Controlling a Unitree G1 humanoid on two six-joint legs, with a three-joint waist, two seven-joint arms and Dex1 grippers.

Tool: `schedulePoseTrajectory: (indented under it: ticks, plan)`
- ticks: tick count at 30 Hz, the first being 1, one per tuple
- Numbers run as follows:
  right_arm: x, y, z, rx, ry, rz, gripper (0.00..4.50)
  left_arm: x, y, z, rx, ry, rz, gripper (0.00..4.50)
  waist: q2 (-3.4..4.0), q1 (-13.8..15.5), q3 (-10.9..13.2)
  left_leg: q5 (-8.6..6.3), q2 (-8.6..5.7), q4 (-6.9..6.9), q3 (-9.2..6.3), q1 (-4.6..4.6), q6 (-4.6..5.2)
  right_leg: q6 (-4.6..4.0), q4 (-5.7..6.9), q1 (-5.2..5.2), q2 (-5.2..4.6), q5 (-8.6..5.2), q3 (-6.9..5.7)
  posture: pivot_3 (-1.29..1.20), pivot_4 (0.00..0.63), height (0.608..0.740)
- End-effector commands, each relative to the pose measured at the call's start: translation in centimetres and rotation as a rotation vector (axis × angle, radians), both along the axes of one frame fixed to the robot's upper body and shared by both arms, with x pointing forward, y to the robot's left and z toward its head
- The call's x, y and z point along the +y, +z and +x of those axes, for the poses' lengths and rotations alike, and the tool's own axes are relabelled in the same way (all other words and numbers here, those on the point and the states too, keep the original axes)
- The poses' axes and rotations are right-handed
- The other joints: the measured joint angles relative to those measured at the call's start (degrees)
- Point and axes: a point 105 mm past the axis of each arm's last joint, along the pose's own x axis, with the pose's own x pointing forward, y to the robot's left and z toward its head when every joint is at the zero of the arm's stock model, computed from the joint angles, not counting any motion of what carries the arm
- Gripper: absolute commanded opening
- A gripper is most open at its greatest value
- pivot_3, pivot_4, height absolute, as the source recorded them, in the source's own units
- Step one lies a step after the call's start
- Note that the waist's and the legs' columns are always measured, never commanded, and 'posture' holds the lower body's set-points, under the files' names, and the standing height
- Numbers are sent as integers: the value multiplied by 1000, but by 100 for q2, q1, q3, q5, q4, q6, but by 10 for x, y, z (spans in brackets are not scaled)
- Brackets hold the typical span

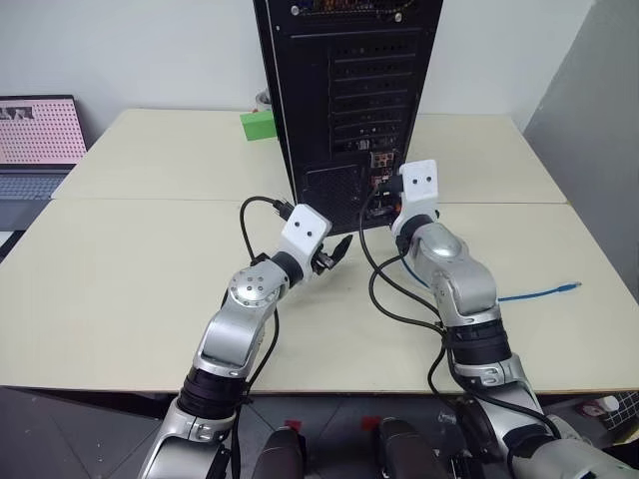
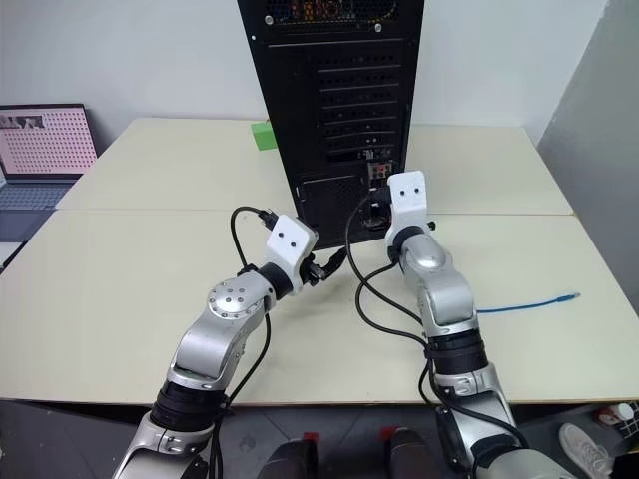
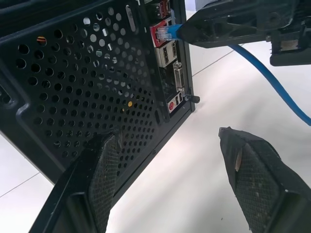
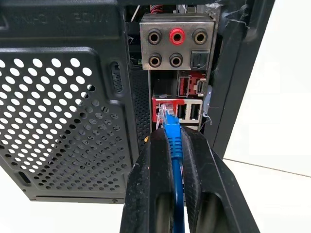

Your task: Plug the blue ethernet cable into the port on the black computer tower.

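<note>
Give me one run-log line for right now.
right end effector: shut on blue ethernet cable | plug at port of black computer tower | left end effector: open

Black computer tower (image 4: pixel 63 111): painted sheet metal w/ punched round holes, slight sheen. I/O plate (image 4: pixel 177 46): bare brushed-looking metal. Blue ethernet cable (image 4: pixel 174 145): smooth plastic jacket, clear plastic plug. Left gripper (image 3: pixel 175 184) finger pads (image 3: pixel 109 179): matt black, fine cross-hatch texture, prob. rubber. Right gripper (image 4: pixel 171 141) fingers: smooth semi-gloss plastic. Table (image 1: pixel 130 259): matt cream laminate.
</note>
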Motion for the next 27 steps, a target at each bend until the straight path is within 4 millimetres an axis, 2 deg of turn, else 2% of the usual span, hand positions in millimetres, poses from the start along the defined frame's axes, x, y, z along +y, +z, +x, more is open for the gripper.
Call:
schedulePoseTrajectory:
  ticks: [1,9,20,27]
  plan:
    - [12,21,-4,-92,38,-13,0,-5,14,-4,-62,-13,-5,3368,0,-1,0,0,0,-1,0,0,0,0,0,0,0,0,0,0,150,740]
    - [10,20,-4,-103,12,-28,0,-5,14,-4,-64,-10,-3,3368,0,-6,0,0,0,-3,1,0,0,0,1,-3,0,0,1,0,150,740]
    - [21,22,-3,-116,-29,-1,0,1,19,-3,-64,11,-27,3368,0,-14,0,0,0,-3,1,0,0,0,3,-5,0,0,2,0,150,740]
    - [15,20,4,-114,-98,29,0,4,19,-3,-66,26,-20,3368,0,-17,0,0,0,-3,1,0,0,0,4,-6,0,0,2,0,150,740]
